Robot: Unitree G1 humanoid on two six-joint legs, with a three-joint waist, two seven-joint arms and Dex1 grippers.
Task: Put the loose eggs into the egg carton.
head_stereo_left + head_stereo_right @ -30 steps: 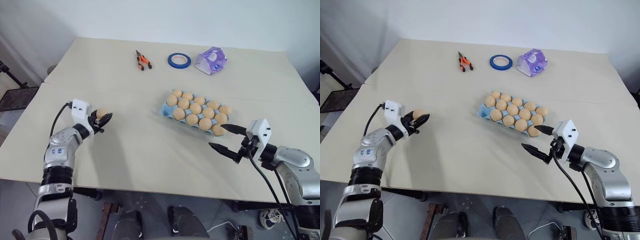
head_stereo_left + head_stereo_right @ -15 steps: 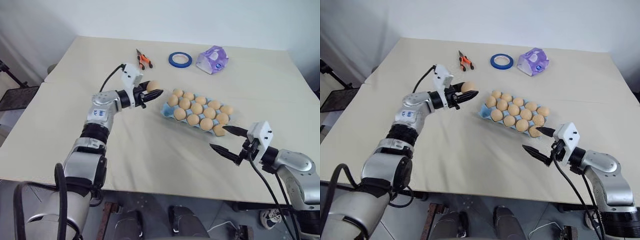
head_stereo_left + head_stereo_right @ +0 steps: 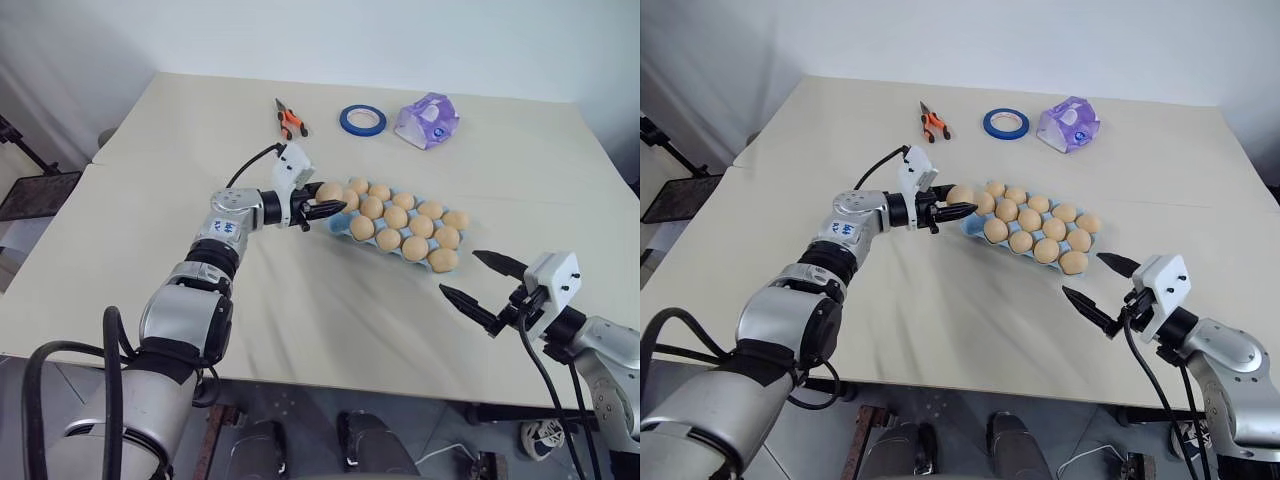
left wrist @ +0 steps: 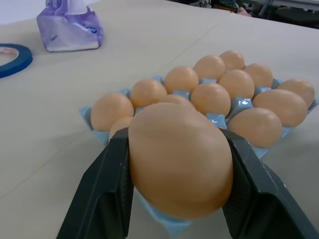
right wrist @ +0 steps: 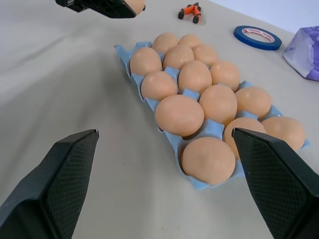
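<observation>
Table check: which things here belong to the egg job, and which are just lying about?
Job:
- egg pinched in the left gripper
- egg carton, light blue, all but one of its visible cups holding eggs
- right gripper, open and empty

Lying about:
- orange-handled pliers
- blue tape roll
- purple-and-white packet

A lab-like test space: bare beige table (image 3: 200, 120), plain white wall (image 3: 350, 40), grey floor.

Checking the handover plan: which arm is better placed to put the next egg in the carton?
Left. The left gripper already holds an egg at the egg carton's near-left end; the right gripper is open, empty, off the far end.
</observation>
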